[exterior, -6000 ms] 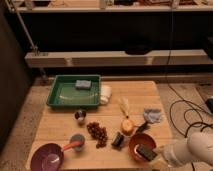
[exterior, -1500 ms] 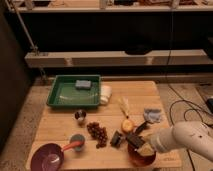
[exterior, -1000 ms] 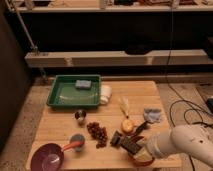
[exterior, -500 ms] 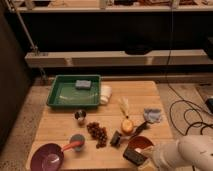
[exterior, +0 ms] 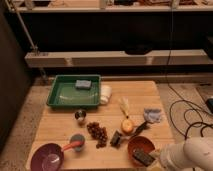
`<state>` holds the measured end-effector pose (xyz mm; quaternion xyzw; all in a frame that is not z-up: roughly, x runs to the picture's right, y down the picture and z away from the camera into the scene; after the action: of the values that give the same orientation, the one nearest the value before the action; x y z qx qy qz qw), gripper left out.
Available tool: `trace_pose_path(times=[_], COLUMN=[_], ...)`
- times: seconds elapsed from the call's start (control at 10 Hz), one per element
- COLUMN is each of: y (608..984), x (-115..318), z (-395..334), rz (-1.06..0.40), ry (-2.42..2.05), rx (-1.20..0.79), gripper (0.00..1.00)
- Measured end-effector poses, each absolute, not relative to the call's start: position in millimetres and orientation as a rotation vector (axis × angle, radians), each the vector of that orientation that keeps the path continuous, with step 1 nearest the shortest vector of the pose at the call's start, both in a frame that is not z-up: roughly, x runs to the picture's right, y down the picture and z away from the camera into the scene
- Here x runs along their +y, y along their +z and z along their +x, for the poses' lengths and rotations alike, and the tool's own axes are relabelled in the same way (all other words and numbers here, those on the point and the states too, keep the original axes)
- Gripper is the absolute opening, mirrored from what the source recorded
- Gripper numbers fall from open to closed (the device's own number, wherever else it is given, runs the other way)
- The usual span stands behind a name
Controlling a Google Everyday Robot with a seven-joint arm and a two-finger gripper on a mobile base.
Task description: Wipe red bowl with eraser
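Desk (exterior: pixel 60 127) is crowded w/ small stuff. Taking the red bowl (exterior: pixel 137 146) as landmark, near the desk's front right edge: a small black squarish object (exterior: pixel 116 138) sits just left of it, dark grapes (exterior: pixel 98 133) further left, then a grey cup and a purple pan w/ red handle (exterior: pixel 76 143) at far left front. Just behind the red bowl lies an orange fruit (exterior: pixel 128 126), w/ a pale yellowish item (exterior: pixel 124 105) beyond it and a blue-grey cloth (exterior: pixel 153 116) back-right. Small metal cup (exterior: pixel 80 116) is back-left; green tray (exterior: pixel 64 95) w/ blue sponge (exterior: pixel 83 84) sits well behind, a white roll (exterior: pixel 105 93) beside it.

Eraser (exterior: pixel 143 157) is held over the red bowl, tilted. Gripper (exterior: pixel 156 159) is just right of the eraser, at the end of the white arm (exterior: pixel 192 154) coming in from the right; it's pinching the eraser.
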<state>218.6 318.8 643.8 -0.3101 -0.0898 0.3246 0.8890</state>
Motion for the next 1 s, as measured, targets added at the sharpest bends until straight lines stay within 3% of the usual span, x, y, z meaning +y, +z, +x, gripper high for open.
trace_pose_path(times=[1.0], y=[672], x=[282], z=[221], rz=[-0.596], ry=[0.732], rx=[-0.173], gripper=[0.00])
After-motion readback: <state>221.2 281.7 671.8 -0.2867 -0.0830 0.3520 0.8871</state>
